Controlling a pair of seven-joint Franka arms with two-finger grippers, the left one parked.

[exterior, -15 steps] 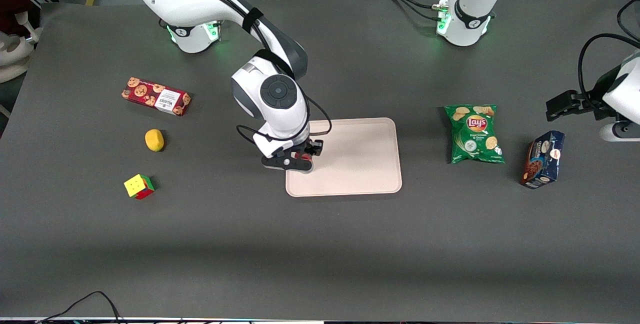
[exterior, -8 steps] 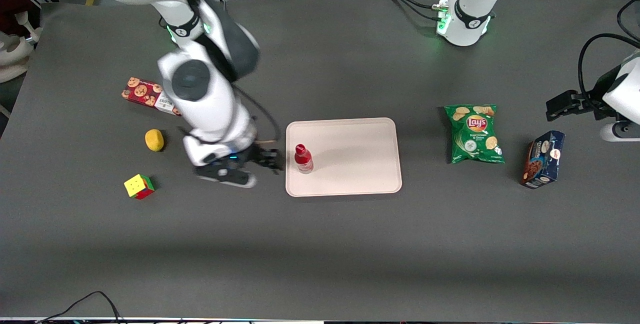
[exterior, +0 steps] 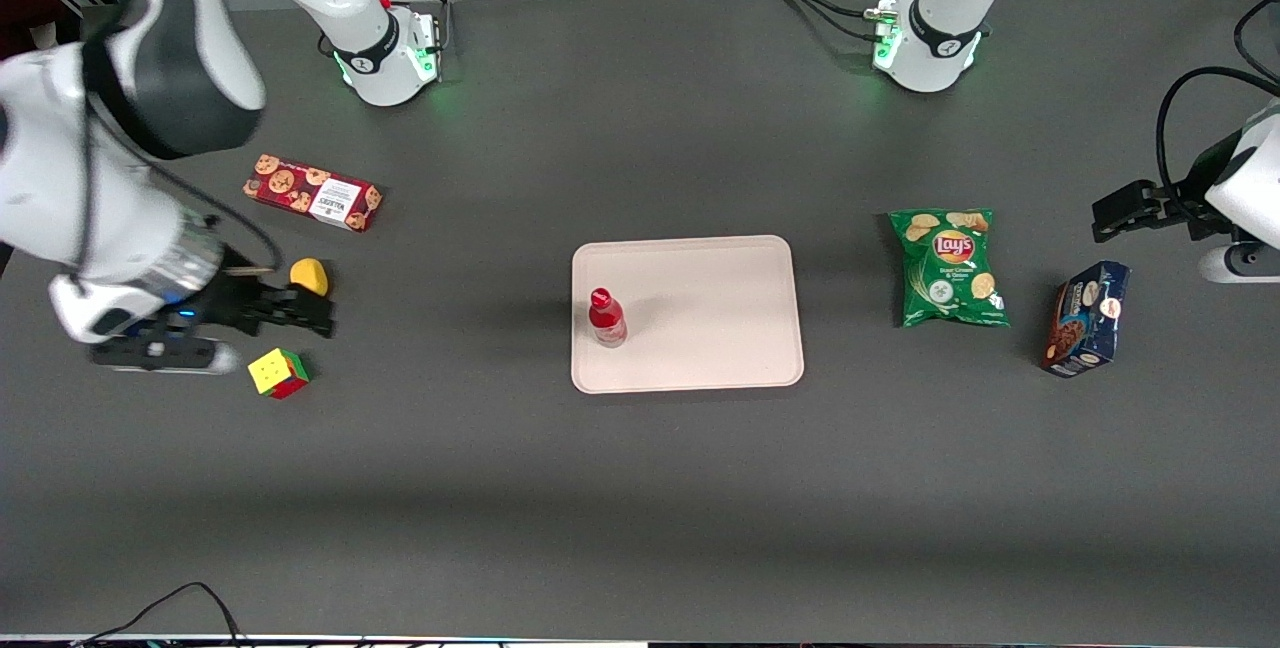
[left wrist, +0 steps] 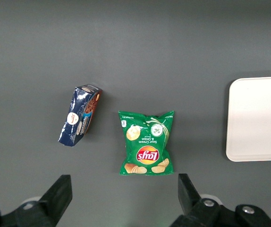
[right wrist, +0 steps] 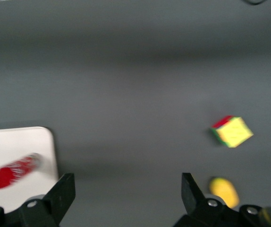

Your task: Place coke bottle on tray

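The coke bottle (exterior: 606, 317), with red cap and red label, stands upright on the pale beige-pink tray (exterior: 720, 308), close to the tray edge nearest the working arm's end. My right gripper (exterior: 318, 316) is open and empty, well away from the tray toward the working arm's end of the table, between the yellow fruit and the puzzle cube. In the right wrist view the gripper (right wrist: 127, 184) has its jaws wide apart over bare table, and the bottle (right wrist: 10, 172) shows blurred on the tray (right wrist: 31, 142). The tray's edge also shows in the left wrist view (left wrist: 260, 118).
A red cookie box (exterior: 312, 192), a yellow fruit (exterior: 309, 278) and a puzzle cube (exterior: 278, 372) lie around the gripper. A green chips bag (exterior: 948, 268) and a blue box (exterior: 1086, 318) lie toward the parked arm's end.
The gripper let go of the bottle, which now stands on the tray, and swung away toward the working arm's end of the table, to between the fruit and cube.
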